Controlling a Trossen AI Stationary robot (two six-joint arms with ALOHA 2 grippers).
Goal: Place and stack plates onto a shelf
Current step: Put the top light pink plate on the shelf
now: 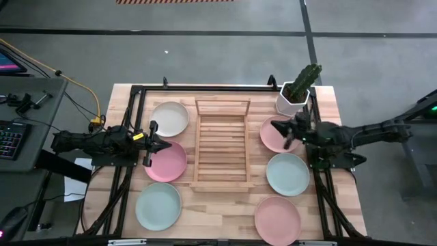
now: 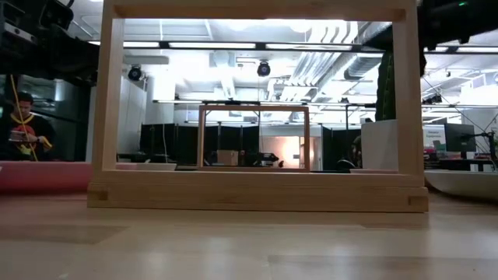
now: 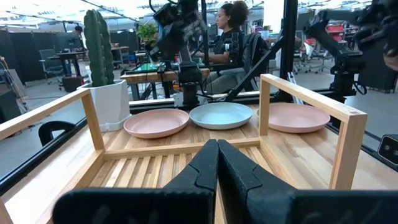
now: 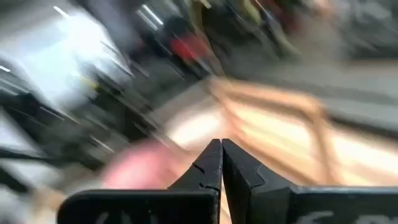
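The wooden slatted shelf point(image 1: 220, 142) stands mid-table, with nothing on it. To its left lie a cream white plate point(image 1: 168, 118), a pink plate point(image 1: 166, 162) and a mint plate point(image 1: 158, 206). To its right lie a pink plate point(image 1: 272, 139), a mint plate point(image 1: 287, 173) and another pink plate point(image 1: 278, 219). All six rest flat on the table. My left gripper point(image 1: 167, 144) point(image 3: 217, 149) is shut and hovers over the left pink plate's far edge, pointing at the shelf point(image 3: 186, 149). My right gripper point(image 1: 275, 125) point(image 4: 221, 146) is shut over the far right pink plate.
A white pot with a green cactus point(image 1: 295, 94) point(image 3: 106, 74) stands at the far right corner, close behind my right arm. A black frame borders the table top point(image 1: 205, 87). A person point(image 3: 227, 31) sits beyond the table. Bare wood lies near the shelf's near end point(image 1: 218, 212).
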